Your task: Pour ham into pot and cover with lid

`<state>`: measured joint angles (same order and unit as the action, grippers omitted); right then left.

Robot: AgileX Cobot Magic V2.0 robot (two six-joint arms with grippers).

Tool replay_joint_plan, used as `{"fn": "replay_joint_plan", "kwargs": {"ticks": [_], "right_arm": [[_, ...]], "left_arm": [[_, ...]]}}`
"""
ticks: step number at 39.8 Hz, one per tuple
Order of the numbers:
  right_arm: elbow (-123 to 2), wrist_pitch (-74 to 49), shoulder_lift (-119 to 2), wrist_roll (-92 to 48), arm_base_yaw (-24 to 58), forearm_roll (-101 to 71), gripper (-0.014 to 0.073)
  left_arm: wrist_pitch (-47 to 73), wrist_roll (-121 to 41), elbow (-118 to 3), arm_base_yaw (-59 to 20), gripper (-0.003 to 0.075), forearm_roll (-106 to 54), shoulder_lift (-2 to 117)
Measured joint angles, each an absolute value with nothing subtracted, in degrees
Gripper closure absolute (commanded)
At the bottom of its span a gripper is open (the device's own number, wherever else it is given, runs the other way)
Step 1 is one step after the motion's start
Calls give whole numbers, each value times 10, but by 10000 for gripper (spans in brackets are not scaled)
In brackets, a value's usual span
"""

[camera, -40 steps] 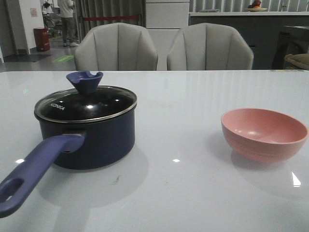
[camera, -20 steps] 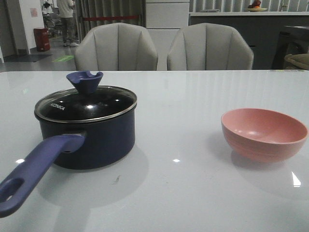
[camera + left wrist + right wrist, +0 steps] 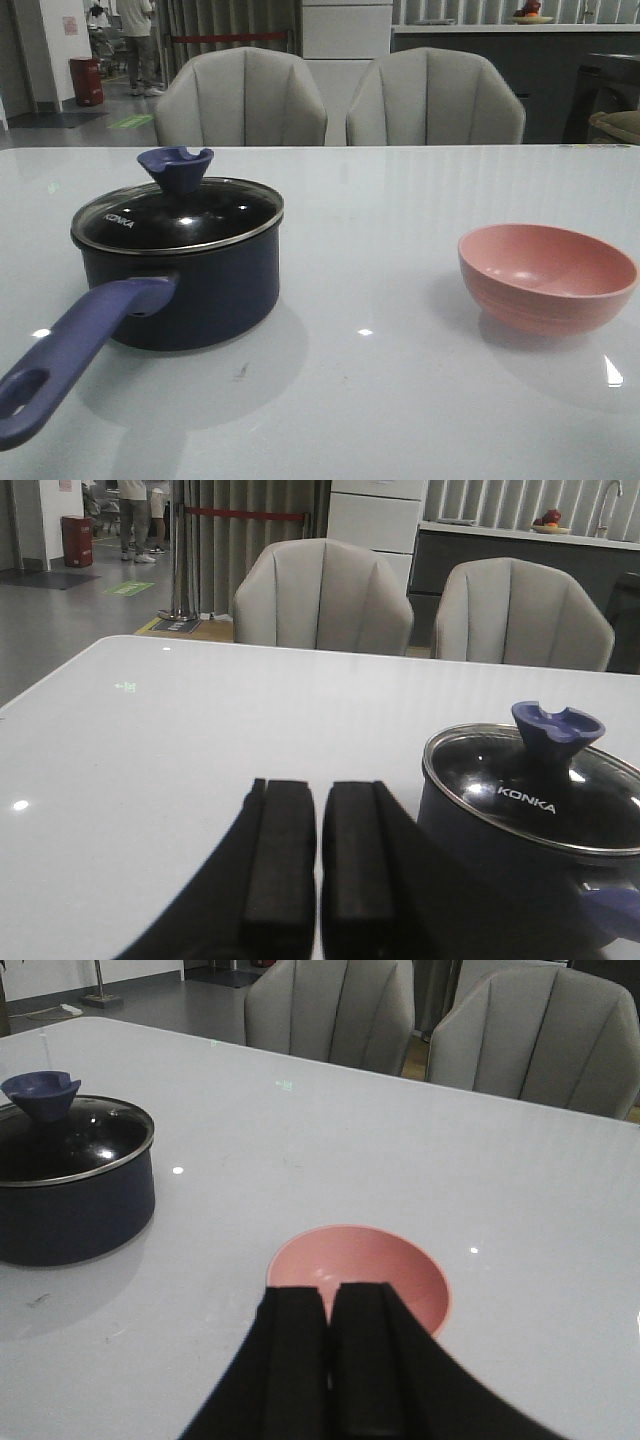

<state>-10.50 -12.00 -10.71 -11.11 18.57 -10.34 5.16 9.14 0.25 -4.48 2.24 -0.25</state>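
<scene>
The dark navy pot [image 3: 190, 290] stands on the left of the table, its long purple-blue handle [image 3: 70, 355] pointing toward the front edge. The glass lid [image 3: 180, 215] with its blue knob [image 3: 176, 167] rests on the pot. No ham shows; the pot's inside is hidden under the lid. My left gripper [image 3: 319, 785] is shut and empty, low over the table beside the pot [image 3: 480, 840] and lid [image 3: 540, 800]. My right gripper [image 3: 329, 1290] is shut and empty, just in front of the pink bowl [image 3: 400, 1265]. Neither gripper appears in the front view.
The pink bowl [image 3: 547, 275] sits on the right of the white table [image 3: 380, 230], and what shows of its inside looks empty. Two grey chairs [image 3: 240, 100] [image 3: 435, 100] stand behind the far table edge. The pot [image 3: 80, 1215] is well off to the bowl's side.
</scene>
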Motion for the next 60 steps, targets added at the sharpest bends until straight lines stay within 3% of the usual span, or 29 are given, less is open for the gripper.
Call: {"fn": "replay_joint_plan", "kwargs": {"ticks": [40, 52, 60], "right_arm": [[-99, -119, -107, -111, 184, -90, 449], [-49, -119, -30, -111, 98, -50, 449], [-7, -99, 6, -78, 86, -26, 449]], "left_arm": [[52, 94, 3, -45, 590, 22, -3], [52, 94, 3, -45, 590, 22, -3], [53, 94, 3, -45, 590, 22, -3]]}}
